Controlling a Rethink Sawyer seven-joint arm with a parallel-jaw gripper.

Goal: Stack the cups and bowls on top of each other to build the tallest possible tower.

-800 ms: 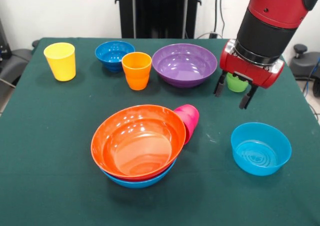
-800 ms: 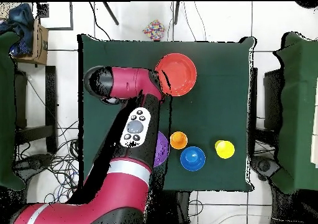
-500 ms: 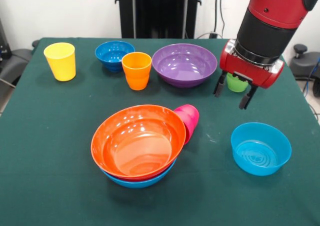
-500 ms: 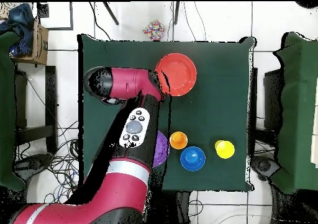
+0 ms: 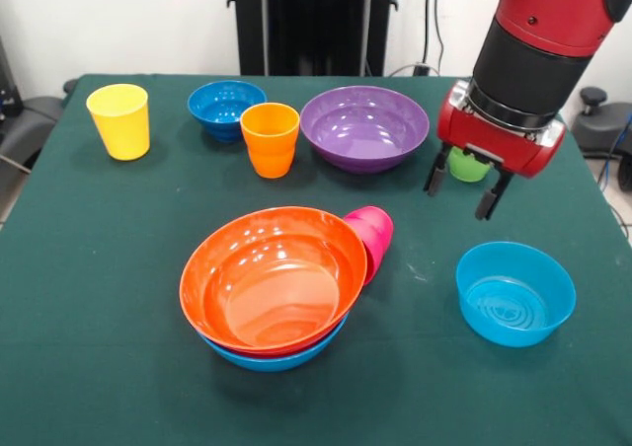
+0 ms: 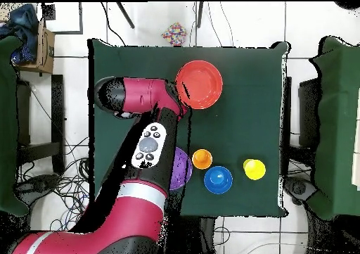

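My gripper (image 5: 458, 197) hangs open at the right of the table, its two black fingers (image 5: 433, 175) spread apart. The light green cup (image 5: 468, 165) shows between them, just under the red gripper body, and I cannot tell whether they touch it. The tower is a large orange bowl (image 5: 272, 278) nested in a red bowl and a light-blue bowl (image 5: 281, 359) near the table's middle. A pink cup (image 5: 374, 235) leans against its rim. Further back stand the yellow cup (image 5: 118, 120), orange cup (image 5: 270, 138), dark-blue bowl (image 5: 223, 105) and purple bowl (image 5: 364, 125). A smaller light-blue bowl (image 5: 514, 293) sits alone below the gripper.
In the overhead view the arm (image 6: 151, 142) covers the gripper, the green cup and part of the purple bowl (image 6: 184, 168). The orange bowl (image 6: 199, 84), orange cup (image 6: 202, 159), dark-blue bowl (image 6: 218, 179) and yellow cup (image 6: 254, 169) show there. Green cloth (image 5: 89, 298) covers the table.
The gripper has shifted very slightly to the right in the front view. The cups and bowls have stayed where they were.
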